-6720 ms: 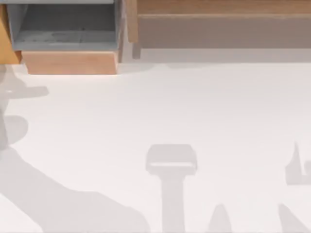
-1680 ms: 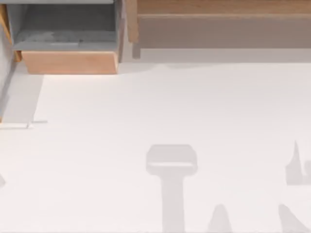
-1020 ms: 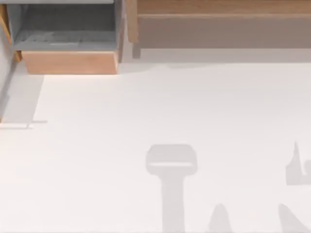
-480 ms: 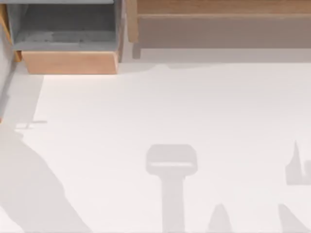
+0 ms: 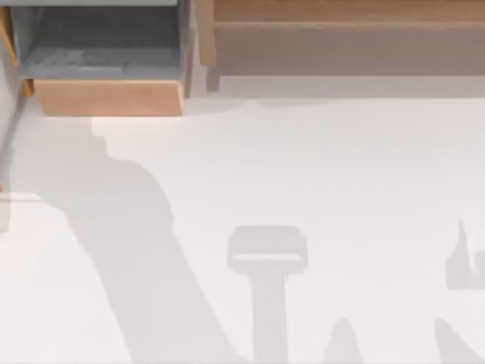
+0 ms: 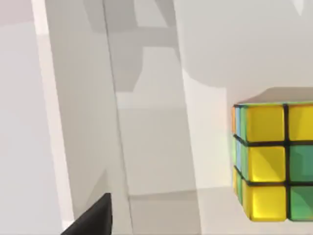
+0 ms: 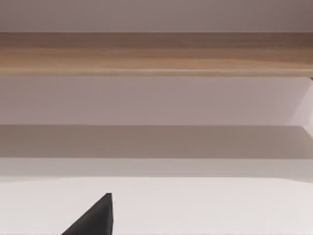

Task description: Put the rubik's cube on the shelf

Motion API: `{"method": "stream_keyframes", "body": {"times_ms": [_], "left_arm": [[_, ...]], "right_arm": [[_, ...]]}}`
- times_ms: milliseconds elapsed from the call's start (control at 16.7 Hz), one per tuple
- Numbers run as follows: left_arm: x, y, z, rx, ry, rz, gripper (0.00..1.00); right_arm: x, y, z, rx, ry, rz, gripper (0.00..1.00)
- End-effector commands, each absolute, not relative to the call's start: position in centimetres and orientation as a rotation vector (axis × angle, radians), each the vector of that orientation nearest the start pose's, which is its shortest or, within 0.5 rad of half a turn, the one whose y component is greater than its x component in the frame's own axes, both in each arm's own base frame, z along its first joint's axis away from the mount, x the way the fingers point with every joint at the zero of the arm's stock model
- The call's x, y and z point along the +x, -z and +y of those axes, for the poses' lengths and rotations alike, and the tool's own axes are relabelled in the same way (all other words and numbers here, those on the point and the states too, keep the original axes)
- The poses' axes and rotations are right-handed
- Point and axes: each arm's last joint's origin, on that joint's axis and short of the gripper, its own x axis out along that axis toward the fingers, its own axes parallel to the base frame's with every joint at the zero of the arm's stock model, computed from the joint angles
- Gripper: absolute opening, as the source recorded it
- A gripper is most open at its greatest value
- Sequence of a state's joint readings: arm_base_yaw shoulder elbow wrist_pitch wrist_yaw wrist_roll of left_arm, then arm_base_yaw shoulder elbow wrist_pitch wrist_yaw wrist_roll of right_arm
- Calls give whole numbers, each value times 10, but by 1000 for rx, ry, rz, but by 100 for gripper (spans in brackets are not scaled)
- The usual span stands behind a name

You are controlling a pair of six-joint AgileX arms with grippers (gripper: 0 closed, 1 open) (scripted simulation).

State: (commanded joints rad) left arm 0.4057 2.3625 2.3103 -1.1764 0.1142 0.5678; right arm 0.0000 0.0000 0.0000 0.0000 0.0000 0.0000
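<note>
1. The rubik's cube [image 6: 271, 159] sits on the white worktop [image 5: 318, 174], seen from the left wrist.
2. The shelf [image 5: 341, 38] stands along the worktop's far edge, right of the wooden box [image 5: 110, 97].
3. Whether either end effector is open or closed cannot be told.

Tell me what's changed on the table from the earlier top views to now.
A broad arm shadow has swept in across the left side of the table, reaching from the bottom edge up toward the small wooden box; a second ago it lay only over the lower left. The box, the shelf and the shadows at centre and right stayed put.
</note>
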Motion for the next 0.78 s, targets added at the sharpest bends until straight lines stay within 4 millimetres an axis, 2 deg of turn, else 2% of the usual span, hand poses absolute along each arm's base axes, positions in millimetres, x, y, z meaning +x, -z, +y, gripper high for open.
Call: {"method": "stream_keyframes", "body": {"times_ms": [120, 300, 660, 780], "left_arm": [[458, -229, 186, 115, 84, 1300, 100], [461, -218, 178, 74, 91, 1369, 100], [460, -219, 180, 71, 89, 1368, 100], [456, -228, 180, 72, 90, 1370, 100]], "right_arm": [[106, -160, -1, 0, 0, 0, 100], [106, -160, -1, 0, 0, 0, 100], [106, -160, -1, 0, 0, 0, 100], [106, -160, -1, 0, 0, 0, 100]]}}
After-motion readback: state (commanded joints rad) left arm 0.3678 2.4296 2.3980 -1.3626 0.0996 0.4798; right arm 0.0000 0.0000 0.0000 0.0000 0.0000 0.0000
